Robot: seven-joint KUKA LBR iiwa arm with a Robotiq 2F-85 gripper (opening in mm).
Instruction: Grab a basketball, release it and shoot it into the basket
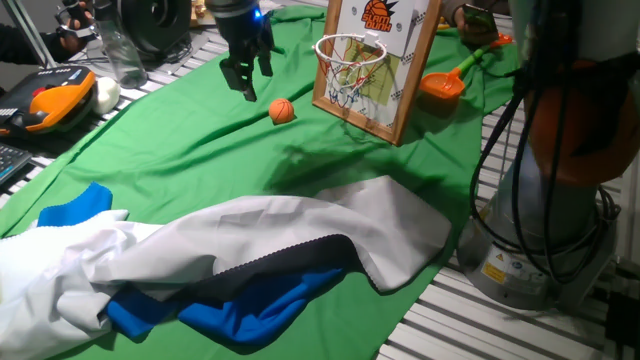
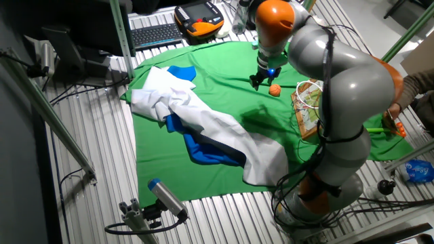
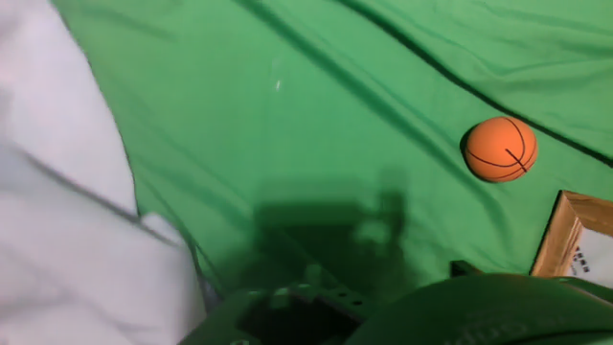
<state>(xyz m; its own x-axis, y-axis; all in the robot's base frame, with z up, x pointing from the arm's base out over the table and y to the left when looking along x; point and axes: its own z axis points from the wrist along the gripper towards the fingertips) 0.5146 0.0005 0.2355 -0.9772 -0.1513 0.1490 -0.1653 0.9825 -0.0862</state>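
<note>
Gripper: up above the green cloth, fingers parted, nothing between them.
Basketball: loose on the cloth, just beside the gripper, between it and the basket; apart from the fingers.
Basket: upright at the cloth's edge, white rim and red, white and blue net facing the ball.
Scoop: orange, behind the backboard.
Clothes: white and blue heap, well apart.
</note>
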